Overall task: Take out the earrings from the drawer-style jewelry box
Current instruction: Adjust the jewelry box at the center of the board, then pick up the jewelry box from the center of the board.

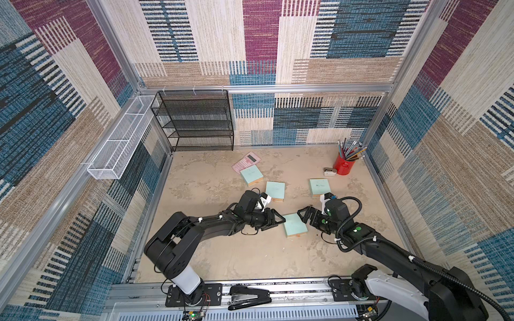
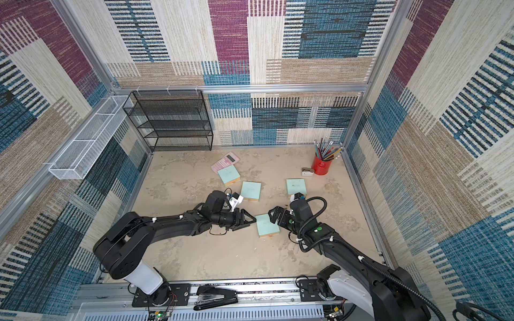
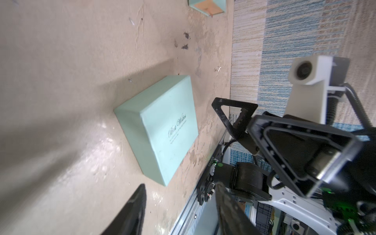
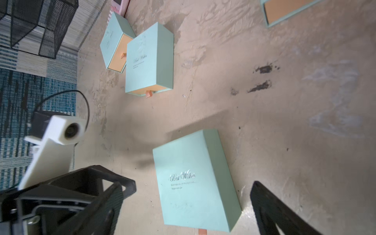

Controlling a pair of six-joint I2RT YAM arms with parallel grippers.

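Four mint-green cardboard drawer boxes lie flat on the mottled beige worktop (image 1: 222, 250). The nearest box (image 1: 294, 225) sits about mid-worktop, a little toward the right edge. Its silver "Best Wishes" lettering faces up, and its peach drawer front and ribbon tab face the front edge. That drawer looks pushed in.

The left claw (image 1: 278, 222) hangs just beside this box's left side, fingers spread with nothing between them. The right claw (image 1: 305, 214) is at the box's far right corner, spread wide and also empty. I cannot tell whether either one touches the cardboard.

The second box (image 1: 274, 190) lies just beyond the left claw. The third box (image 1: 251, 175) is farther back, overlapping a pink calculator (image 1: 246, 161). The fourth box (image 1: 319, 186) lies toward the right edge. A red tin of pencils (image 1: 344, 165) stands in the far right corner.

No earrings are in view, only tiny pale glinting specks on the worktop. One lies near the second box's ribbon tab in the right wrist view (image 4: 184, 96). Another glints beyond the nearest box in the left wrist view (image 3: 218, 69). Both are too small to make out clearly. What the drawers hold is hidden.
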